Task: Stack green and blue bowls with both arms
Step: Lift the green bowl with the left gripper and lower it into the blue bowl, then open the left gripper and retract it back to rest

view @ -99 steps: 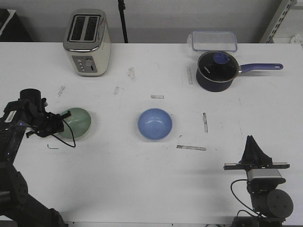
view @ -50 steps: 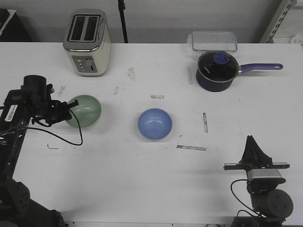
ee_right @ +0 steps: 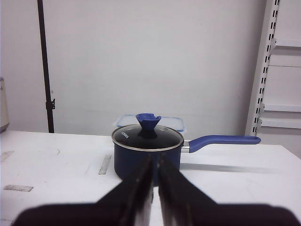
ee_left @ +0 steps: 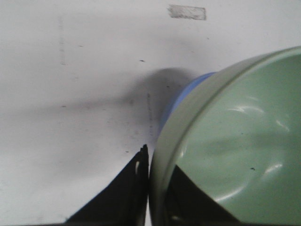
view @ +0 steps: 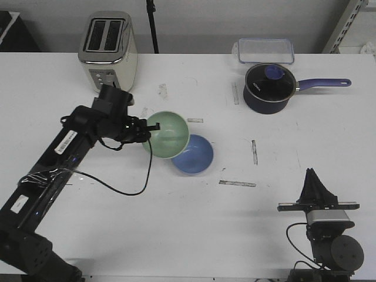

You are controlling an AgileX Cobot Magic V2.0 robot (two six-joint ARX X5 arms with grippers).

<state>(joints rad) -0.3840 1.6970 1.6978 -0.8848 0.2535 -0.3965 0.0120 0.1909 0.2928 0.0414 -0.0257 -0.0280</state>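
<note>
In about a sec the left gripper (view: 145,130) has carried the green bowl (view: 167,134) from the table's (view: 176,235) left side toward the middle; the bowl now hangs tilted, overlapping the far-left edge of the blue bowl (view: 197,155), w/ the jaws clenched on its rim, one finger inside and one outside. So the carry looks nearly done, w/ lowering and letting go likely left. The right gripper (ee_right: 154,181) sits parked at the near right, well apart from both bowls, jaws pressed together on nothing.
</note>
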